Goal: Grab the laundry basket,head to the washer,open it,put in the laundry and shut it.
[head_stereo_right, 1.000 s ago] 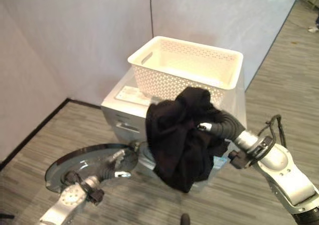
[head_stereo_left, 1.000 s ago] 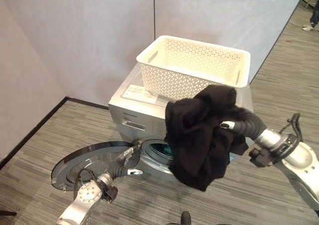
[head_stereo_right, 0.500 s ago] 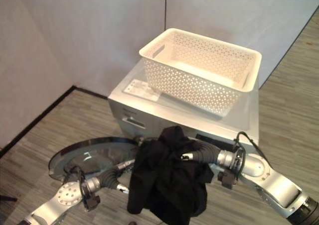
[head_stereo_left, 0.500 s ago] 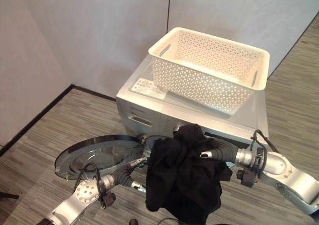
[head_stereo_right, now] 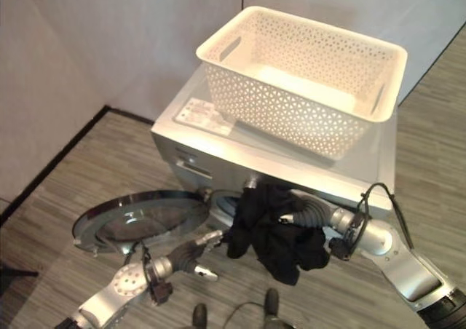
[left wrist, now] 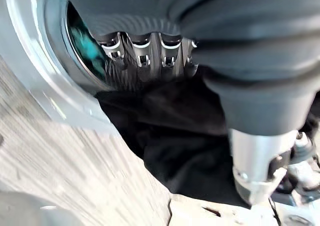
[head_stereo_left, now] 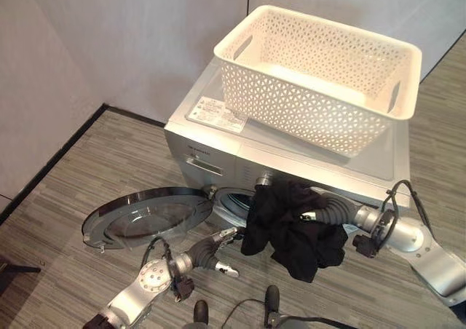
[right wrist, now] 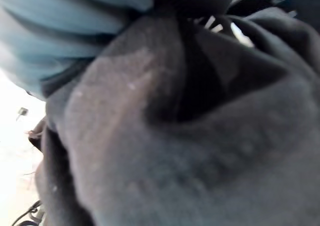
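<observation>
Head eyes look down on washer (head_stereo_left: 284, 161); wrist views close on laundry (right wrist: 190, 151).

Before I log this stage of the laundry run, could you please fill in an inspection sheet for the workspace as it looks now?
Surface: grey striped floor; washer top carries the basket.
Job's things: white laundry basket, nothing seen inside; silver washer, round door swung open to the robot's left; black laundry bunched at the drum opening, much of it hanging outside.
Clutter: nothing seen.
Hands: right hand buried in the laundry, grip not visible; left hand low before the opening, fingers straight, holding nothing.
Cables: nothing seen apart from the robot's own.
Surroundings: plain pale walls, dark skirting on the left.
</observation>
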